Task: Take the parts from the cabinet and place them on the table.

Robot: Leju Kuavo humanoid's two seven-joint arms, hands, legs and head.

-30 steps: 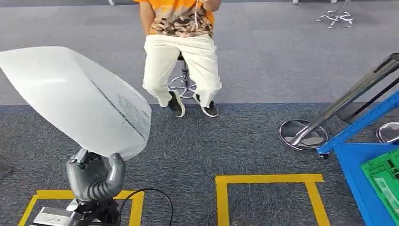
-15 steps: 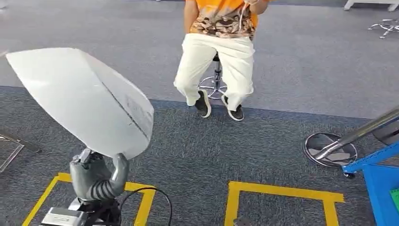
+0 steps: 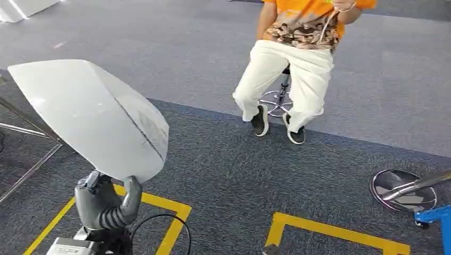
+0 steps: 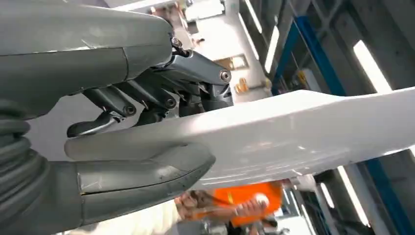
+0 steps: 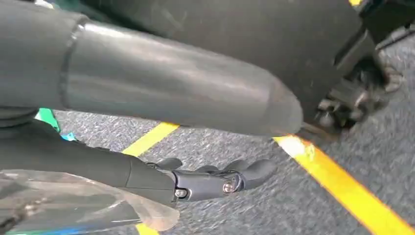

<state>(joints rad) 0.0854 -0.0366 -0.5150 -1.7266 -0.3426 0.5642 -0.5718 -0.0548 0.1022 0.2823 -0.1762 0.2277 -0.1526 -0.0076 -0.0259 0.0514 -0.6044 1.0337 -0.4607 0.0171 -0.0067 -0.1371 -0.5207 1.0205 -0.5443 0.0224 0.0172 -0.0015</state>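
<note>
Carrying stage, I judge: my left hand (image 3: 106, 204) grips the large white curved plastic part (image 3: 90, 119) by its lower edge, the part standing above it. Ahead and to its right a person in cream trousers (image 3: 290, 79) sits on a stool. My right hand (image 5: 215, 178) hangs slack, fingers apart. Table placement remains.

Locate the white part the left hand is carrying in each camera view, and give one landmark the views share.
Head view: the white part rises on the picture's left, gripped at its lower edge by the left hand.
Left wrist view: the white part runs as a pale slab across the middle, between the thumb and the dark fingers.
Right wrist view: not in it.
Shared landmark: the person's orange shirt, also in the left wrist view.
</note>
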